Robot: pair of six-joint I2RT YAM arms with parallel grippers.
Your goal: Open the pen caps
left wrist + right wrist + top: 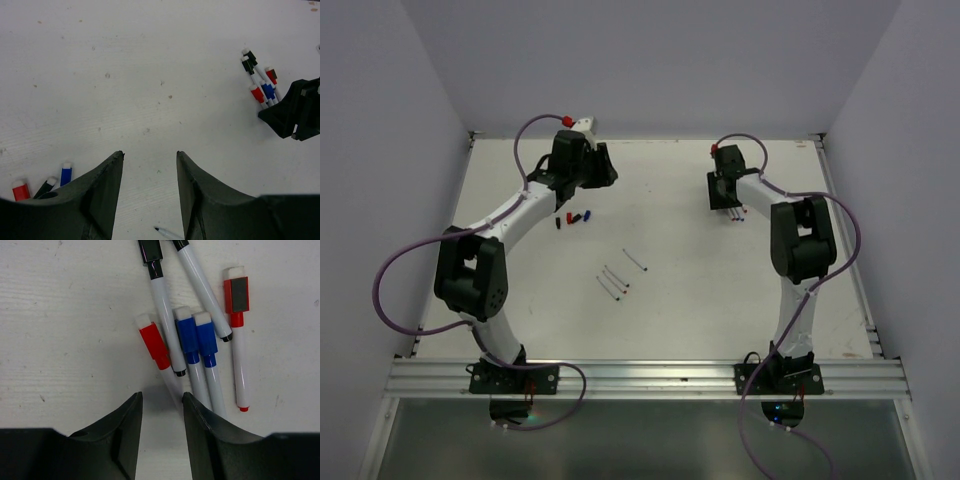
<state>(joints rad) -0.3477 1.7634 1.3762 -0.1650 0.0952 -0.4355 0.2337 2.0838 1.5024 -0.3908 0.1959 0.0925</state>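
In the right wrist view several capped pens lie bunched on the white table: one with a red cap (154, 346), two with blue caps (187, 337), two black-capped ones (150, 252), and a red one (236, 295) apart to the right. My right gripper (161, 395) hovers low just below them, jaws apart. The red-capped pen's barrel (172, 382) touches the right finger's inner edge; the left finger is clear of it. My left gripper (150, 152) is open over bare table. Three loose pen caps, red (21, 191), black (46, 186) and blue (66, 173), lie beside its left finger.
Four uncapped pens (616, 277) lie near the table's middle; one tip (165, 232) shows between the left fingers. The loose caps (572, 217) sit just in front of the left gripper (605, 168). The right gripper (725, 200) is at the back right. Walls enclose the table.
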